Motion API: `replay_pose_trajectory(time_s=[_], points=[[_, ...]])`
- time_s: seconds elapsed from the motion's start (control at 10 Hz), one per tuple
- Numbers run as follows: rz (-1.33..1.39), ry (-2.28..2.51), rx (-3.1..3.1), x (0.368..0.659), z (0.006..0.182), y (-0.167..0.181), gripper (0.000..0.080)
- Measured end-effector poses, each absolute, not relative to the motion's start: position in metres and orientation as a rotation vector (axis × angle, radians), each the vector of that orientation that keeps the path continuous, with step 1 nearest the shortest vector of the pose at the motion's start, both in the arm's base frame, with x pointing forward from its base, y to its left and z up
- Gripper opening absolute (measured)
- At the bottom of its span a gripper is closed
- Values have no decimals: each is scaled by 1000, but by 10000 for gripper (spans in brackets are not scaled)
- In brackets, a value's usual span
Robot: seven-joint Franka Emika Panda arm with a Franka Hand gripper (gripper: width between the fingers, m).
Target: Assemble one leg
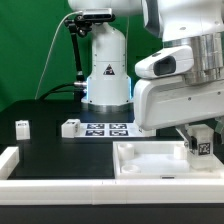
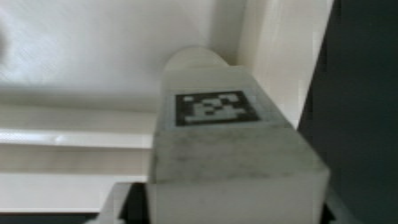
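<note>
My gripper (image 1: pixel 200 133) is shut on a leg (image 1: pixel 203 146), a small white block with a black-and-white tag on its face. It holds the leg upright over the exterior view's right end of the large white rimmed panel (image 1: pixel 150 162). I cannot tell whether the leg touches the panel. In the wrist view the leg (image 2: pixel 222 140) fills the middle, its tag facing the camera. The gripper (image 2: pixel 231 208) clamps it from both sides, and the panel's rim and inner floor (image 2: pixel 71 110) lie behind it.
Two more small white legs (image 1: pixel 22 127) (image 1: pixel 70 127) lie on the black table at the exterior view's left. The marker board (image 1: pixel 107 128) lies before the robot base. A white rail (image 1: pixel 90 187) runs along the front edge.
</note>
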State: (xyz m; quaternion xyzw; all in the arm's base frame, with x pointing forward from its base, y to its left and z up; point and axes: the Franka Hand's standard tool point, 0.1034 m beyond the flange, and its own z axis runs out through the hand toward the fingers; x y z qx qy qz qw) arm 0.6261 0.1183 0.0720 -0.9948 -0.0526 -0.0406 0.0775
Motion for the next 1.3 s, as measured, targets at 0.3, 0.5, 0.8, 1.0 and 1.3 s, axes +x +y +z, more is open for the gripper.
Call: replay_pose_trajectory(time_s=[0.3,0.5,0.8,1.0,1.3], points=[[-133,51,-2981,628,71,116,291],[-168,531,-2937,627,71,111,291],[-167,1207,-2719,628,70,105,292],[-125,1613,-2477,627,69,101,292],[-68,2001,-2181,622,68,100,292]])
